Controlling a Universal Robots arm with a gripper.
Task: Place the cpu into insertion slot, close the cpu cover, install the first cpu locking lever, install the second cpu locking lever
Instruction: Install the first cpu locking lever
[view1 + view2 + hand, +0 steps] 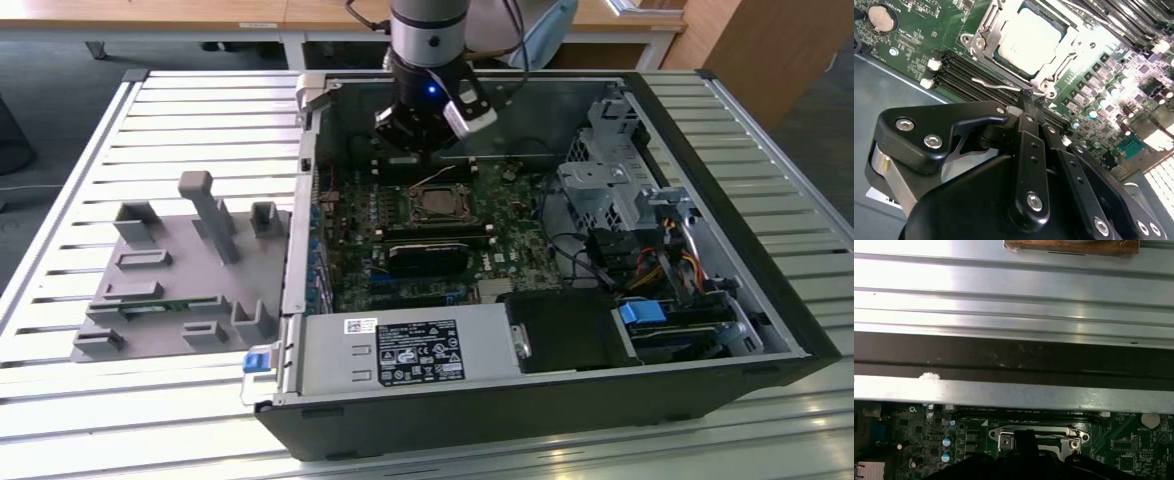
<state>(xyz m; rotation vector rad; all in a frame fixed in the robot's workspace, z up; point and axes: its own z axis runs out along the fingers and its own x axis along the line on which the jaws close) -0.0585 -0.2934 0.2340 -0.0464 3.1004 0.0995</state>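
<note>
A slatted metal tabletop (160,110) is carrying an open computer case (747,330) lying on its side, with a grey plastic fixture (174,280) resting on the slats at the exterior view's left. Inside the case, the green circuit board (514,245) is lying flat, and the arm (430,40) is reaching down over its far part. The hand (424,140) is hanging just above the board, at the far side of the insertion slot (438,205); its black fingers (1030,97) are meeting at their tips in the second wrist view, closed together with nothing between them. The cpu cover (985,31) is lying down flat around the cpu (1030,37), which is sitting in the slot with its pale metal face showing through the window. A thin wire locking lever (996,85) is standing off the board between the slot's edge and the fingertips.
</note>
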